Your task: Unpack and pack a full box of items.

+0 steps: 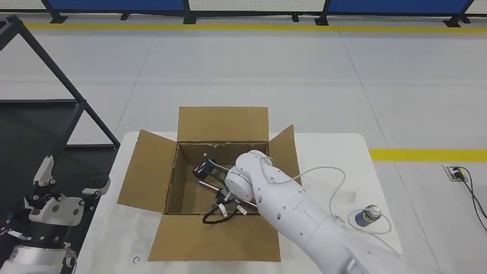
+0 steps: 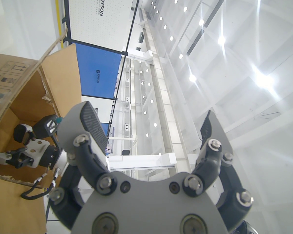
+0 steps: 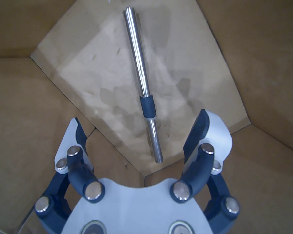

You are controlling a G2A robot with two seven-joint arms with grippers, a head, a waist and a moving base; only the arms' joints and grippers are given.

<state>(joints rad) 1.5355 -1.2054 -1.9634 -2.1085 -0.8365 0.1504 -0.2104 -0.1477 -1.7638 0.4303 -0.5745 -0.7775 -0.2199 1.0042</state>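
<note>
An open cardboard box (image 1: 223, 124) stands in the middle of the white table (image 1: 335, 152). On the box floor (image 3: 88, 74) lies a shiny metal rod (image 3: 140, 74) with a dark band near one end. My right gripper (image 3: 139, 120) hangs open inside the box just above the rod, one finger on each side, not touching it. From above, the right arm dips into the box (image 1: 217, 190). My left gripper (image 2: 149, 110) is open, holds nothing and points up at the ceiling, off the table's left side (image 1: 70, 183). It sees the box wall (image 2: 56, 79) and the right gripper (image 2: 26, 144).
A small can (image 1: 367, 215) stands on the table to the right of the box, with a white cable (image 1: 335, 190) looping near it. The box's four flaps are folded outward. A dark frame (image 1: 53, 68) stands to the left of the table.
</note>
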